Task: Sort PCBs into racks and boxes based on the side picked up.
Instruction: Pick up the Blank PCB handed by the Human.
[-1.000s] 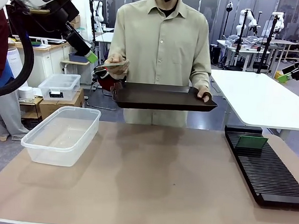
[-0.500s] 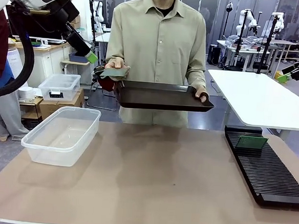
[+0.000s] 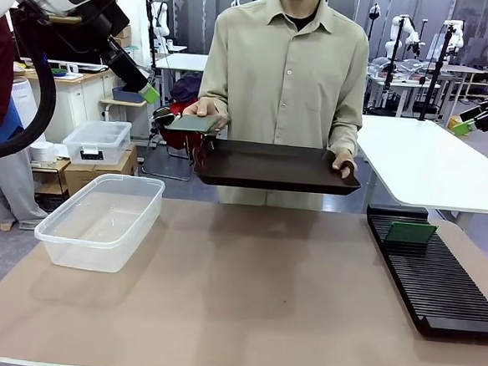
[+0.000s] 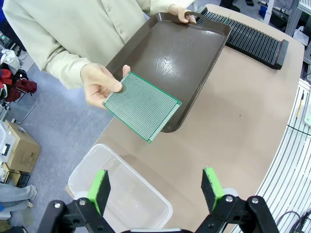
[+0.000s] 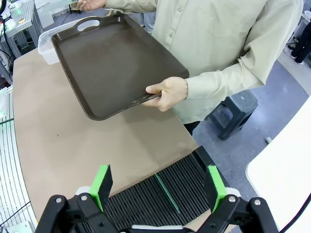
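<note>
1. PCB [image 4: 142,107] lies flat in the person's hand [image 4: 97,83], pale gridded face up, overlapping one end of the dark tray [image 4: 184,58]. Its longer edges appear to run crosswise to the tray's length.
2. Second PCB [image 3: 410,233] stands on edge in a slot near the far end of the rack [image 3: 442,285], long axis across the rack.
3. Clear box [image 3: 99,223] sits on the desk [image 3: 260,318].
4. Left jaws and right jaws stand wide apart, holding nothing.

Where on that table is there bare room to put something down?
The tan table between the clear tub and the black rack is bare, down to the near edge. The far edge is crowded: the person holds a tray over it.
</note>
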### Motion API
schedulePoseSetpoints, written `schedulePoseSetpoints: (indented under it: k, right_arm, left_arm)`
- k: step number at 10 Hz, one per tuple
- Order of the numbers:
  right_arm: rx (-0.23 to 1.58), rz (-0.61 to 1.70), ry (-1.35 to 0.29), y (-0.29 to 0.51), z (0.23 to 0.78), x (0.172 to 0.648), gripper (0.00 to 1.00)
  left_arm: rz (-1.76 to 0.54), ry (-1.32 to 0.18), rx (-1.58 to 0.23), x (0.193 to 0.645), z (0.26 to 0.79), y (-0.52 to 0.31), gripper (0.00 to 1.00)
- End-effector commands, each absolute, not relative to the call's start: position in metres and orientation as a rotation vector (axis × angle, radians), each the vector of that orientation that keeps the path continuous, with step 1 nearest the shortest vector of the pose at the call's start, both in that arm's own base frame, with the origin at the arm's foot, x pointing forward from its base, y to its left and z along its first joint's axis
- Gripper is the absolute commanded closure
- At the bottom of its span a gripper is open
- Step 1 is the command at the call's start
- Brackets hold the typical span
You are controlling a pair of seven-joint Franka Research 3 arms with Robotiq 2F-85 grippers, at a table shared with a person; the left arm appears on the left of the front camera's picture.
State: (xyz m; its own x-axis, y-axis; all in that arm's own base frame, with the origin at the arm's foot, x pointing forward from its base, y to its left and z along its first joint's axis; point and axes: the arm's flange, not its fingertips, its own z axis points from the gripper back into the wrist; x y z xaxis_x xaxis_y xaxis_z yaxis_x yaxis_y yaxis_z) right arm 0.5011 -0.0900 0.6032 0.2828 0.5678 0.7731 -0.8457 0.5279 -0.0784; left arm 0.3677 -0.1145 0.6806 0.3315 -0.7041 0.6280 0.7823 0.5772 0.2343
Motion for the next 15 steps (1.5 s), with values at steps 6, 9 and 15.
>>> schedulePoseSetpoints:
  k: [6,9,15]
  right_arm:
    - [0.387,0.982,-0.845,-0.088,0.603,0.501,0.0]
    - [0.387,0.982,-0.845,-0.088,0.603,0.501,0.0]
    - [0.387,0.982,-0.845,-0.088,0.603,0.501,0.0]
  left_arm:
    - [-0.974,-0.757,-0.118,0.368,0.681,-0.115,0.0]
    - [-0.611,-0.585,-0.37,0.402,0.681,-0.097,0.0]
    - [-0.348,-0.468,-0.719,0.468,0.617,-0.066,0.0]
